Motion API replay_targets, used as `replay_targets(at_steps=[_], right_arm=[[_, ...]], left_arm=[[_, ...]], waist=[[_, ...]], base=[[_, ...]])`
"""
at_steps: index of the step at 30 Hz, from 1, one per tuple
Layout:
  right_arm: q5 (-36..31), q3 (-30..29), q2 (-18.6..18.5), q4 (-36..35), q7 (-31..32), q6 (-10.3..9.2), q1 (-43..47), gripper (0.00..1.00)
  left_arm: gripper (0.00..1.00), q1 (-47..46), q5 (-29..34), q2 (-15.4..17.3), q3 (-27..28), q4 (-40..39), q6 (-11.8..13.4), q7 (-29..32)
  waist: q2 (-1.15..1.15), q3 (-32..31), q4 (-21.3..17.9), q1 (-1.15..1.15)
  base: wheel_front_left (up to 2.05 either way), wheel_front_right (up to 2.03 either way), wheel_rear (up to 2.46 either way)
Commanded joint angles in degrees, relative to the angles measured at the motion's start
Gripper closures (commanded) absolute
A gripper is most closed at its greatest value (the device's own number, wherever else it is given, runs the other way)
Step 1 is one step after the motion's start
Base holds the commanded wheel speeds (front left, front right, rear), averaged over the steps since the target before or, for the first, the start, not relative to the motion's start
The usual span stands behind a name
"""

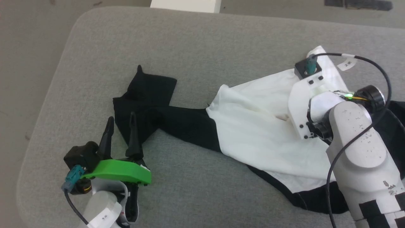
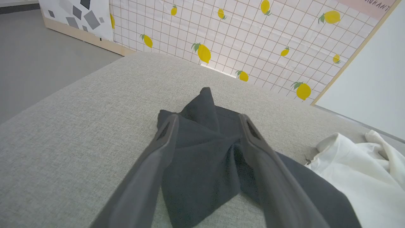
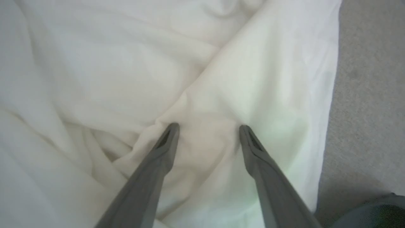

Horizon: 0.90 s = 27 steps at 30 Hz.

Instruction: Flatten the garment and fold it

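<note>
The garment [image 1: 259, 126] lies crumpled across the grey cushion, its white body on the right and one black sleeve [image 1: 148, 104] stretched out to the left with its cuff folded over. My left gripper [image 1: 121, 122] is open, fingers spread over the sleeve's folded end, which lies between them [image 2: 205, 148]. My right gripper [image 3: 207, 129] is open and points down towards the white cloth [image 3: 126, 69], fingertips above the wrinkled fabric. In the head view the right wrist covers its fingers. The chest print is hidden.
The grey cushioned surface [image 1: 202, 41] has a rounded edge at the left and far side, with floor beyond. A lemon-patterned wall panel [image 2: 240, 34] stands behind it. A black cable [image 1: 373, 63] loops over the right wrist.
</note>
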Motion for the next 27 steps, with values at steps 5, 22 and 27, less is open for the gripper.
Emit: replay_targets(at_steps=[5, 22, 27], right_arm=[[2.0, 1.9, -1.8, 4.2, 4.9, -0.08, -1.3, 0.69], [-7.4, -14.3, -1.0, 4.7, -14.1, -0.08, -19.7, 1.00], [-13.6, -20.6, -0.7, 4.7, -22.3, -0.08, -24.8, 1.00]], left_arm=[[0.00, -1.4, -1.0, -0.4, -0.6, 1.2, -0.9, -0.2], [0.00, -3.1, -2.4, -0.7, -3.4, -0.5, -0.5, -0.3], [0.00, -3.6, -3.3, -0.7, -4.4, -0.6, -0.1, -0.3]], waist=[[0.00, 1.8, 2.3, 0.00], [0.00, 6.0, 6.4, 0.00], [0.00, 6.9, 7.4, 0.00]], base=[[0.00, 0.00, 0.00], [0.00, 0.00, 0.00], [0.00, 0.00, 0.00]])
